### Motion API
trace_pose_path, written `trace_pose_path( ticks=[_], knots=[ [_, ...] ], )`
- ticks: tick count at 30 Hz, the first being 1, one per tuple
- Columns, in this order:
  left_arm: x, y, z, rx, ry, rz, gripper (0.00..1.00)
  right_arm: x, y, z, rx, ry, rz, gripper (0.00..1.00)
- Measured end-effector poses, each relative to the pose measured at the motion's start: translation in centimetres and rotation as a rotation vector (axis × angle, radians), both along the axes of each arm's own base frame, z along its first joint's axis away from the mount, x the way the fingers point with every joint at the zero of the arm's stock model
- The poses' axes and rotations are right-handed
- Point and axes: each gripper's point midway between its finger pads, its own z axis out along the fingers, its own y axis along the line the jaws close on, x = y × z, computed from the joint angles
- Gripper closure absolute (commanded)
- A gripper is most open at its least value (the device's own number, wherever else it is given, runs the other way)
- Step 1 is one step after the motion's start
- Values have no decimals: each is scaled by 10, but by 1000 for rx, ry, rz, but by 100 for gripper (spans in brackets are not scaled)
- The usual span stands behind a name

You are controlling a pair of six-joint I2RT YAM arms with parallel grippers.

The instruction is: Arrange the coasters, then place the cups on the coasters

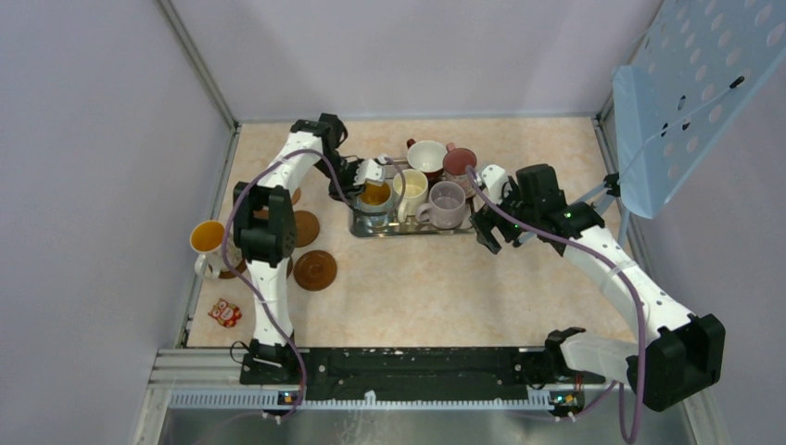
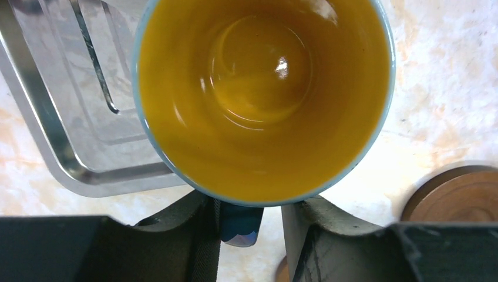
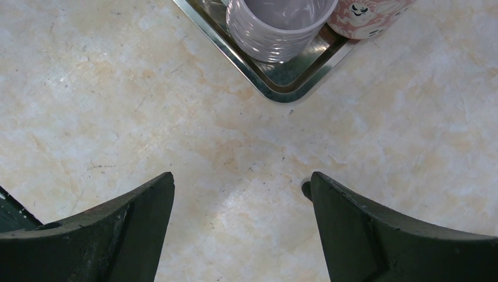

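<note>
A blue cup with a yellow inside point(image 2: 261, 100) stands at the left end of the steel tray point(image 1: 408, 232). Its handle point(image 2: 241, 226) lies between the fingers of my left gripper point(image 2: 253, 205). The left finger touches the handle; a gap shows at the right finger. Cream point(image 1: 411, 185), lilac point(image 1: 447, 204), red point(image 1: 426, 153) and maroon-pink point(image 1: 459, 164) cups stand on the tray too. A white cup with an orange inside point(image 1: 209, 239) stands far left. Brown coasters point(image 1: 315, 269) point(image 1: 304, 227) lie left of the tray. My right gripper point(image 3: 241, 179) hangs open over bare table by the tray's right corner point(image 3: 282, 88).
A small orange-and-white figure point(image 1: 224, 312) lies near the front left. Grey walls close in the left and back. A blue perforated panel point(image 1: 704, 83) leans in at the upper right. The cream cup shows just right of the blue cup.
</note>
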Motion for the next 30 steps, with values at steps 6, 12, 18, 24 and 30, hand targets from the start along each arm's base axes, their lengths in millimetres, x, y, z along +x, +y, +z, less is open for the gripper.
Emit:
trace_pose_path(
  ticks=[6,12,18,24,30],
  knots=[
    [-13,0,-9,-8,87,136,57,0,0,0,0,-1,0,15],
    [-23,1,-18,-18,131,263,57,0,0,-1,1,-3,0,15],
    [-29,2,-21,-28,143,345,61,2,1,0,4,-11,0,15],
    [-30,3,-26,-26,165,411,64,1,0,-3,4,-9,0,15],
    [-28,1,-24,-34,167,443,80,1,1,-1,10,-13,-5,15]
  ],
)
